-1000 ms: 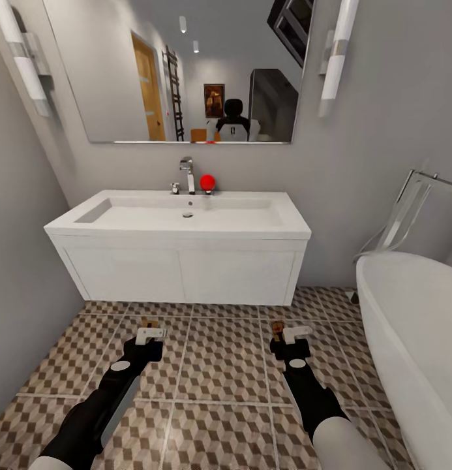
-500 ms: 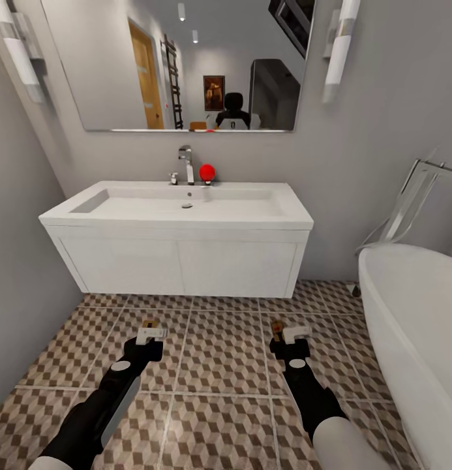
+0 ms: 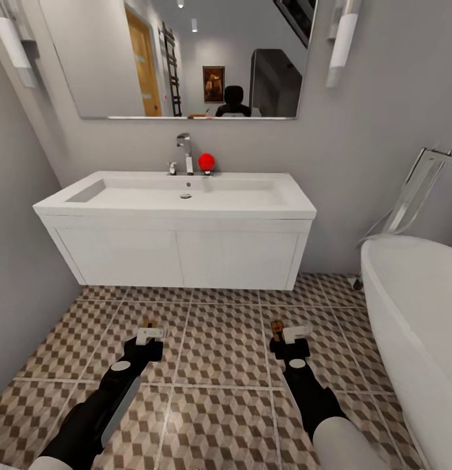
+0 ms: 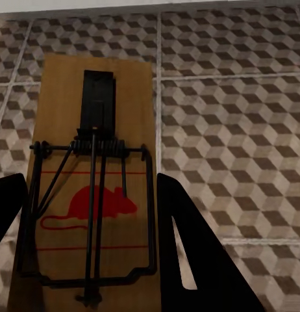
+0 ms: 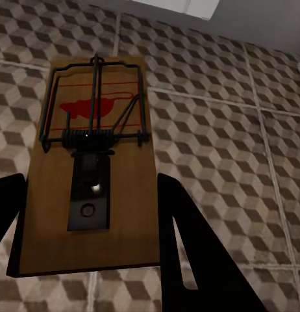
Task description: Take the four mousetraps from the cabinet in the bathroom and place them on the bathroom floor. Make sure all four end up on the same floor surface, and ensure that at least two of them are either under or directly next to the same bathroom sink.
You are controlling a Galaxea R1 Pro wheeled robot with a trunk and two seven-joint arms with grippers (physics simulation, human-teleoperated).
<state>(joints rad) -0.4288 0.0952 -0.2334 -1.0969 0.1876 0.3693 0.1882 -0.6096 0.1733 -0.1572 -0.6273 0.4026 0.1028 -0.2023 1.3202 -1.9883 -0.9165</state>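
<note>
place: home bathroom | cues: sink (image 3: 180, 196), wall mirror (image 3: 180, 59), bathtub (image 3: 415, 313), tiled bathroom floor (image 3: 219, 352)

Bore glossy black arms with white upper sleeves, a grey panel along the left forearm, pale blocks atop each black tool.

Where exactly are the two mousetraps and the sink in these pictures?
left mousetrap (image 4: 91, 195), left wrist view, on the red mouse print of the board.
right mousetrap (image 5: 91, 162), right wrist view, on the wooden board by the spring.
sink (image 3: 186, 196), head view, on the white basin floor.
</note>
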